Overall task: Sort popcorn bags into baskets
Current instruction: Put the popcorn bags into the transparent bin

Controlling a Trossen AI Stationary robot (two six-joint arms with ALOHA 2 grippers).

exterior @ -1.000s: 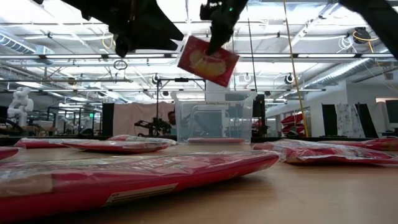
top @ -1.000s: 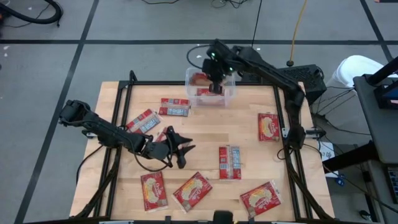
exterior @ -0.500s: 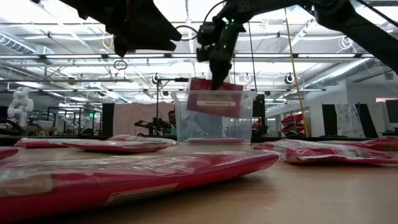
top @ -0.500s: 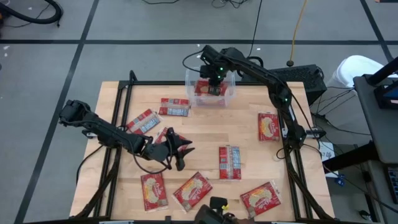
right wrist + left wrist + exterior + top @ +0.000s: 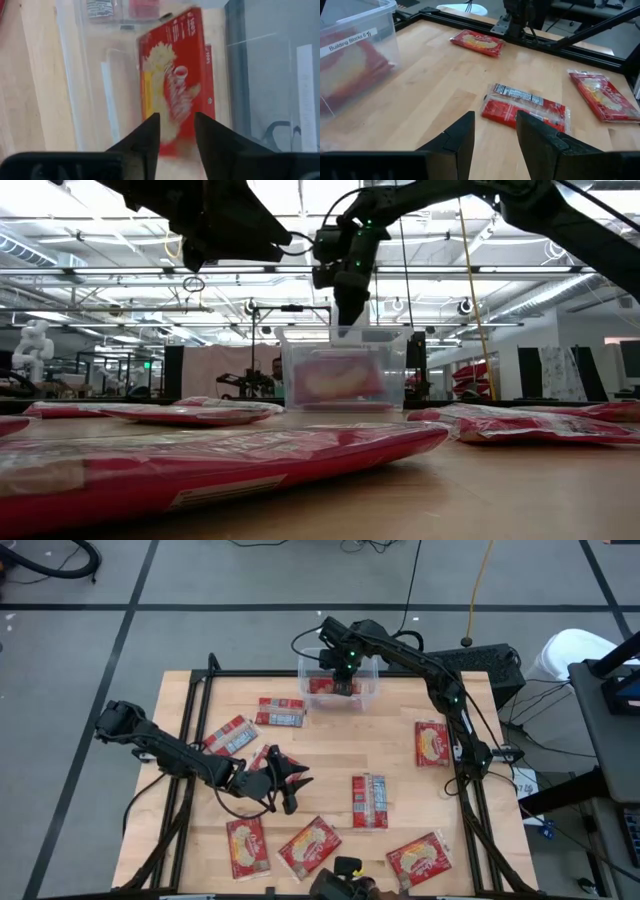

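Dark right hand (image 5: 343, 671) poised open over tub (image 5: 369, 696).

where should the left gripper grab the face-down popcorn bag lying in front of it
Judging by its pose, take the face-down popcorn bag across its narrow width near the middle, from straight above: it lies flat on the table with clear wood around it. The left gripper is already open.

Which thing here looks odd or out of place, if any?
Nothing stands out. The right claw hangs open above the clear tub, where a popcorn bag lies inside; the other bags lie scattered flat on the table, some showing their reverse side.
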